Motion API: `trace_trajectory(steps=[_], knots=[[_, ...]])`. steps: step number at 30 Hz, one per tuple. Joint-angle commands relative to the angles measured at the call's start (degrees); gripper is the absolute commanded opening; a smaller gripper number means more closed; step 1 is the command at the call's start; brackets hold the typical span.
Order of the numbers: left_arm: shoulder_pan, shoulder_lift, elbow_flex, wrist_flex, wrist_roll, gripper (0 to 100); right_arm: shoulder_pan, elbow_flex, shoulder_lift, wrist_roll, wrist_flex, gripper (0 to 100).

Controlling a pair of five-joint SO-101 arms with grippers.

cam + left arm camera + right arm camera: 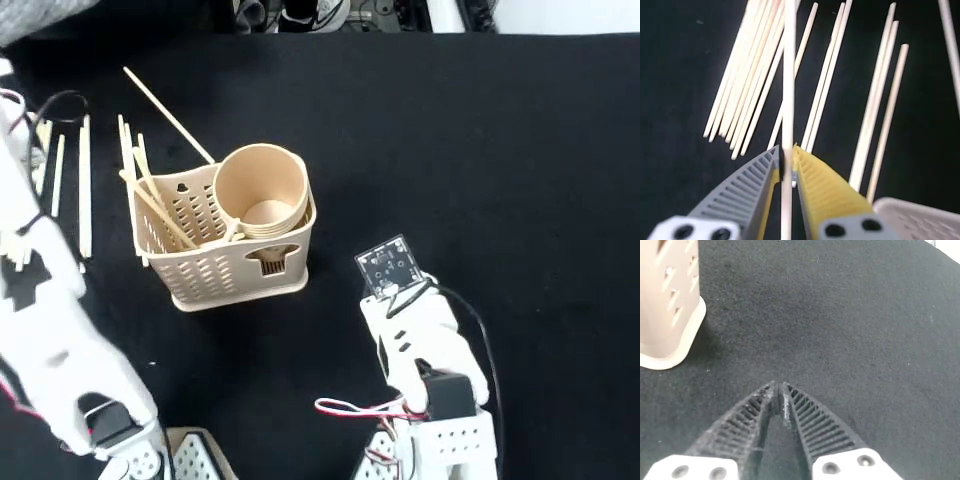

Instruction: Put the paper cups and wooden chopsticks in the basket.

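1. The high view gives the whole layout. On the black table (480,150), the basket (225,270) stands left of centre. The stacked paper cups (262,185) sit upright in its right half.
2. Several chopsticks (150,195) lean in the basket's left half in the same view, and one long one slants out toward the upper left of the frame.
3. Near the left edge of the high view, the loose chopsticks (85,185) lie on the table, roughly parallel. They are beside the basket and apart from the cups.
4. The left wrist view adds the grip. The left gripper (786,152) has its jaws pinched on a single chopstick (788,75), which runs straight through the gap between them. Beneath it the loose chopsticks lie fanned on the black surface — a tight bundle and a few scattered pairs. A corner of the basket's rim (920,217) is close by.
5. In the high view the left arm (50,330) rises from the lower left corner along the left edge, over the loose chopsticks.
6. The right wrist view shows the right gripper (777,387) with its jaws drawn together on nothing. It is above the table, with a lower corner of the basket (670,305) off to one side.
7. The right arm (425,345) sits folded at the lower centre-right of the high view — below and to the right of the basket, not touching it.
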Motion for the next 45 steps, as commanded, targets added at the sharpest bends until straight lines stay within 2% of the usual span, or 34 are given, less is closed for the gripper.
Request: trace_trajectory(steps=[1, 4, 7, 14, 18, 24, 27, 30, 35, 37, 39, 42, 45], knots=[[2.9, -21.5, 12.7, 0.1, 1.7, 3, 0.5, -0.2, -4.6, -0.2, 0.1, 1.2], [6.3, -33.8, 20.8, -0.2, 1.6, 3, 0.5, -0.2, -4.6, -0.2, 0.1, 1.2], [9.6, -45.6, 28.5, -3.9, 1.8, 3, 0.5, -0.2, -4.6, -0.2, 0.1, 1.2], [21.1, -73.1, 53.0, -22.3, 1.8, 3, 0.5, -0.2, -4.6, -0.2, 0.1, 1.2], [27.5, -89.3, 71.7, -39.2, 1.8, 3, 0.5, -0.2, -4.6, -0.2, 0.1, 1.2], [34.1, -108.7, 104.1, -72.1, 1.8, 3, 0.6, -0.2, -4.6, -0.2, 0.1, 1.2], [35.8, -114.5, 118.9, -84.2, 1.8, 3, 0.6, -0.2, -4.6, -0.2, 0.1, 1.2], [35.9, -117.4, 129.6, -92.3, 1.8, 3, 0.6, -0.2, -4.6, -0.2, 0.1, 1.2], [35.8, -117.8, 134.4, -92.3, 1.8, 3, 0.6, -0.2, -4.6, -0.2, 0.1, 1.2], [35.8, -118.2, 133.1, -89.1, 1.9, 8, 0.6, -0.2, -4.6, -0.2, 0.0, 1.2], [35.9, -118.2, 130.3, -84.7, 4.3, 15, 0.6, -0.2, -4.6, -0.2, 0.0, 1.2], [33.5, -117.7, 122.7, -74.5, 11.5, 19, 0.6, -0.2, -4.6, -0.2, 0.0, 1.2], [29.7, -117.6, 113.9, -65.0, 11.6, 21, 0.6, -0.2, -4.6, -0.2, 0.0, 1.2]])
